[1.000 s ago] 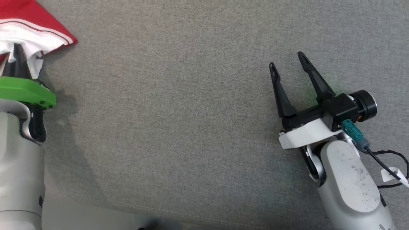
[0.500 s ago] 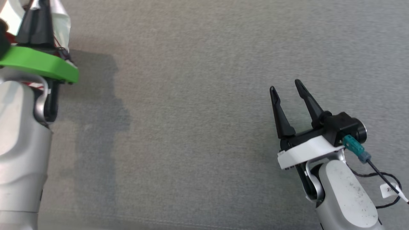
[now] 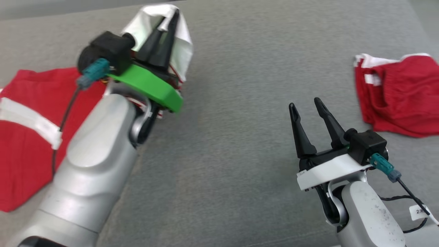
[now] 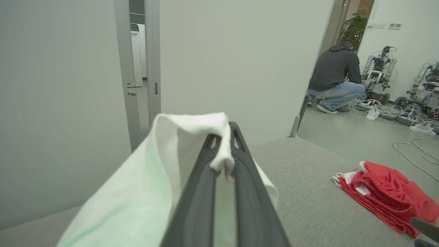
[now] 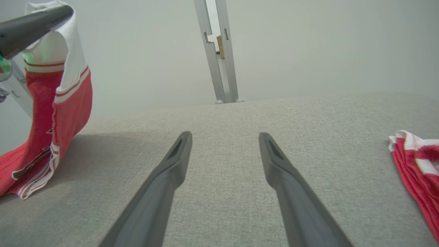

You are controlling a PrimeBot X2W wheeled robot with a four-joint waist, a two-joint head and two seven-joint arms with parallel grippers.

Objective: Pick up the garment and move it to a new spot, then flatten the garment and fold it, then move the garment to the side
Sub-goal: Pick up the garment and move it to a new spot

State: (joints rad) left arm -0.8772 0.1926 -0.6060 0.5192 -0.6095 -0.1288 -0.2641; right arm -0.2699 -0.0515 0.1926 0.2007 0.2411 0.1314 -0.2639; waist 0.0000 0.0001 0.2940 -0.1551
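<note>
The garment [image 3: 27, 144] is red with white bands. Its white edge is pinched in my left gripper [image 3: 170, 16], which is shut on it and raised above the grey surface at the upper left. In the left wrist view the white cloth [image 4: 192, 130] drapes over the shut left gripper [image 4: 224, 137]. From the right wrist view, the garment [image 5: 58, 103] hangs at the left, its lower end resting on the surface. My right gripper [image 3: 305, 103] stands open and empty at the lower right, apart from any cloth; its spread fingers [image 5: 178, 157] hover over bare fabric.
A second red and white garment [image 3: 398, 96] lies bunched at the right, also seen as a red pile [image 4: 387, 199]. The grey padded surface [image 3: 233, 144] stretches between the arms. A person [image 4: 336, 79] crouches on the floor beyond, near other robots and cables.
The head camera has tilted up, shifting the whole picture. My left gripper has lifted the garment's white edge higher and carried it rightward. The right gripper stays open.
</note>
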